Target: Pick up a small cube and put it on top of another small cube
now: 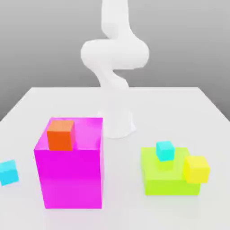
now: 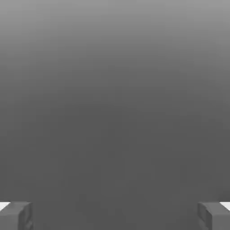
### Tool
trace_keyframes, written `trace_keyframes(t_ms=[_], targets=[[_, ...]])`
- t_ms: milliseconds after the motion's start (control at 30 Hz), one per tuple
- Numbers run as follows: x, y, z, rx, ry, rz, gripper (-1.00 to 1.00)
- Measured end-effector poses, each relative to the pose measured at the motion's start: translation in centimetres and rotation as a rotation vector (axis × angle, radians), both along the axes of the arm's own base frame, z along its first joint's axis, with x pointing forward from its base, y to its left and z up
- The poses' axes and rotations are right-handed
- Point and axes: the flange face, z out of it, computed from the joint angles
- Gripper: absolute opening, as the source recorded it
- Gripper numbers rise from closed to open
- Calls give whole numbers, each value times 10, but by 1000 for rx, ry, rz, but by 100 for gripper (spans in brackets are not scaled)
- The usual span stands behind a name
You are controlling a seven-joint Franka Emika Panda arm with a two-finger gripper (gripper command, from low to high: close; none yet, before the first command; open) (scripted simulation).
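Note:
One small cyan cube [image 1: 8, 172] lies on the white table near the exterior view's left edge. The other small cyan cube [image 1: 165, 150] sits on top of the lime-green block [image 1: 170, 179] at the exterior view's right. In the hand view my gripper [image 2: 115, 215] is open, its two grey fingertips [image 2: 16, 215] far apart with plain grey background and nothing between them. The white arm [image 1: 114, 54] rises at the back of the table, its upper part running out of the top of the exterior view.
A large magenta block [image 1: 69, 173] stands left of centre with an orange cube [image 1: 60, 134] on top. A yellow cube [image 1: 196, 169] rests on the green block's right corner. The white table [image 1: 179, 108] stretches behind the blocks.

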Motion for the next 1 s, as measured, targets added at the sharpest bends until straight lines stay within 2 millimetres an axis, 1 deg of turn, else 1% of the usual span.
trace_keyframes(t_ms=[100, 233, 367, 500, 600, 700, 800, 933, 1000], targets=[[32, -37, -47, 177, 87, -176, 0], [60, -82, -111, 372, 189, -418, 0], [74, -127, -178, 538, 281, -682, 0], [74, -170, -245, 678, 357, -970, 0], [65, -200, -295, 763, 400, -1198, 0], [45, -236, -342, 836, 422, -1449, 0], [19, -266, -386, 888, 426, -1703, 0], [-19, -294, -439, 918, 402, -2028, 0], [-42, -307, -461, 920, 370, -2195, 0]])
